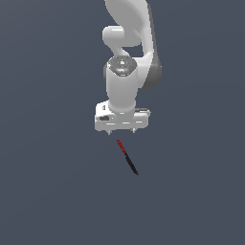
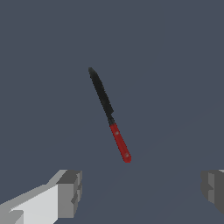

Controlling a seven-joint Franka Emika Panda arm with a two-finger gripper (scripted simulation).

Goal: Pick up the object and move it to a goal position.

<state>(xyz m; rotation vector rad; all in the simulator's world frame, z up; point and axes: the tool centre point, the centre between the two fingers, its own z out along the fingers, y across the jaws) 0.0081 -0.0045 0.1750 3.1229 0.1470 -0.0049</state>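
The object (image 1: 127,157) is a thin knife-like stick, black along its blade with a short red handle, lying flat on the dark grey floor. In the wrist view the object (image 2: 109,114) lies diagonally, its red end nearer the fingers. My gripper (image 1: 121,131) hangs just above and behind the red end in the exterior view, pointing down. The gripper (image 2: 140,190) is open, its two grey fingertips (image 2: 70,192) spread wide apart with nothing between them. It touches nothing.
The white arm (image 1: 127,57) rises behind the gripper toward the top of the exterior view. A plain dark grey surface (image 1: 48,191) fills everything else in view.
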